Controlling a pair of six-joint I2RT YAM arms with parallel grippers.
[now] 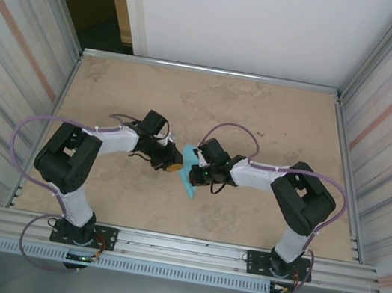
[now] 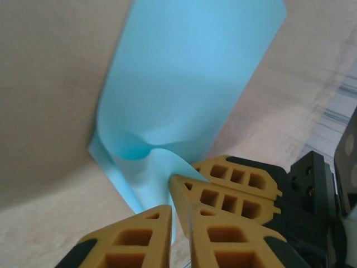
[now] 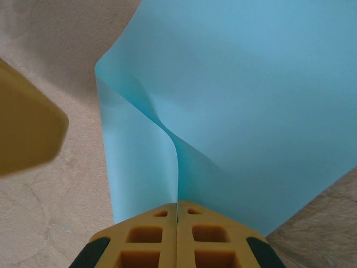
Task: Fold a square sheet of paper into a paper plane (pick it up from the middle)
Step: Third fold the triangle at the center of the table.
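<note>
While right claw (image 3: 177, 207) pinches sheet (image 3: 251, 100) edge, open tabletop (image 1: 262, 116) surrounds it.

Mid-table is jammed: left gripper (image 1: 174, 167) and right gripper (image 1: 198, 168) sit nearly tip to tip, thin light-blue paper sheet (image 1: 189, 183) between them. Far half of the beige stone-look tabletop (image 1: 263, 113) is bare. Striped side walls (image 1: 16, 46) box both flanks. Aluminium front rail (image 1: 179, 244) bounds the near edge.
</note>
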